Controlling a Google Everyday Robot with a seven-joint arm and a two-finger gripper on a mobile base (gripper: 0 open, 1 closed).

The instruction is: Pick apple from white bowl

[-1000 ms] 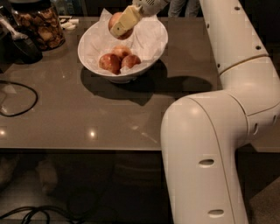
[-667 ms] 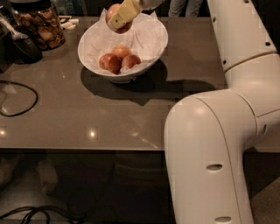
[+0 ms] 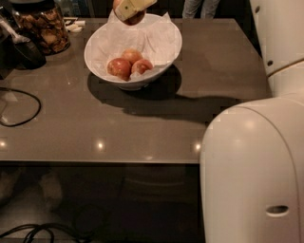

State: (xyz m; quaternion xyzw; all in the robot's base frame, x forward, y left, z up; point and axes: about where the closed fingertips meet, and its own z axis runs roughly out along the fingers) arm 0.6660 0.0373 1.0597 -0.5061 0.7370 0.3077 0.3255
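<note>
The apple, round with golden-brown to red skin, is hanging in the air over the far rim of the bowl, at the very top of the camera view and partly cut off by it. The gripper, cream-coloured and two-fingered, is pinching the apple from the sides, and one flat finger is lying across the apple's front and hiding much of it.

Below, the wide, glossy white bowl is sitting toward the far edge of the dark grey table, left of the middle. Crinkled white paper is lining it, and smaller red apples are resting together at its bottom, well apart from the held one.

A glass jar of brown snacks is standing at the far left corner. A black cable is looping along the left edge. The robot's bulky white arm is filling the right side of the view.

The grasp seems made and the lifting step is under way. The next move probably calls for holding the pinch firm and carrying the apple clear of the rim and paper.
</note>
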